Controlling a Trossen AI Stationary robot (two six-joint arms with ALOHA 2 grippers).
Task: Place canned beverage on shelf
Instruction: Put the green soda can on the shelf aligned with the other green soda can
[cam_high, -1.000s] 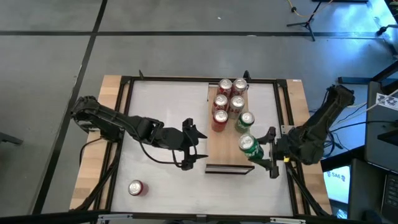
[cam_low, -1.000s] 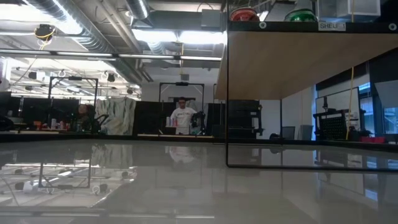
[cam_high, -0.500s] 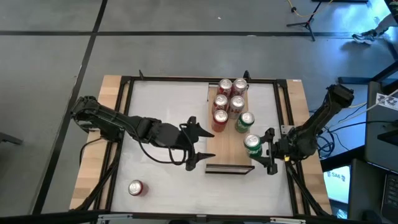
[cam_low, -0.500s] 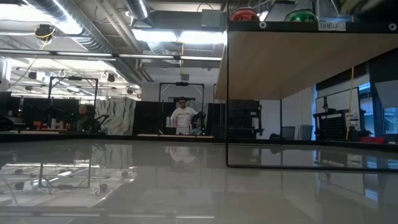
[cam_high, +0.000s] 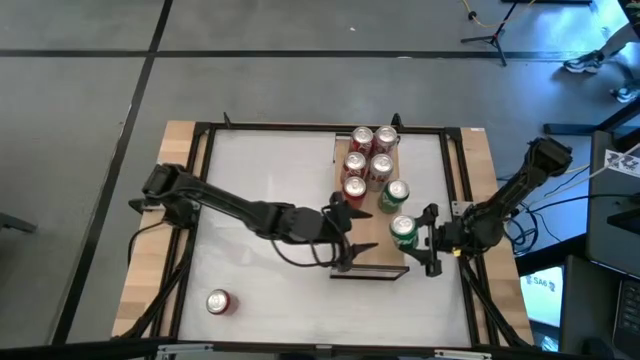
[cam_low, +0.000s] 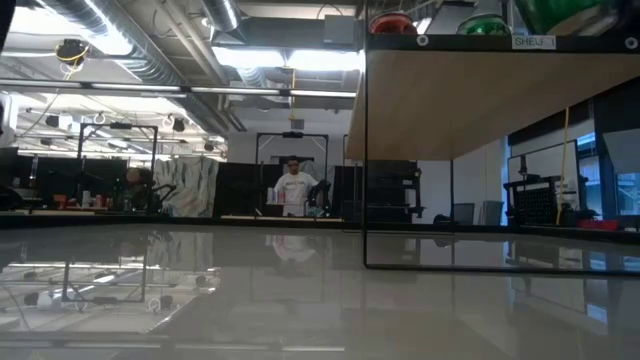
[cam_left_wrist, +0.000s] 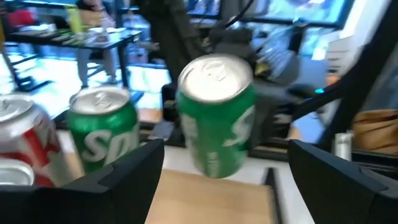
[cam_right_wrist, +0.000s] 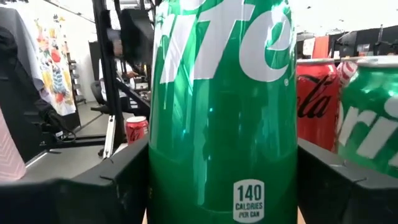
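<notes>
Your right gripper (cam_high: 428, 241) clamps the green can (cam_high: 404, 231) in the air at the shelf's edge; your left gripper (cam_high: 348, 238) hangs wide open, empty, facing it.

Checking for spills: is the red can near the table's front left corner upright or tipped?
Upright: the red can stands on its base, its silver end facing up.

The green can (cam_right_wrist: 221, 118) is cut off at top and bottom in the right wrist view. The red can (cam_left_wrist: 22, 146) is cropped by the left wrist view's edge. The shelf (cam_low: 470, 95) is seen only from below in the low view.
</notes>
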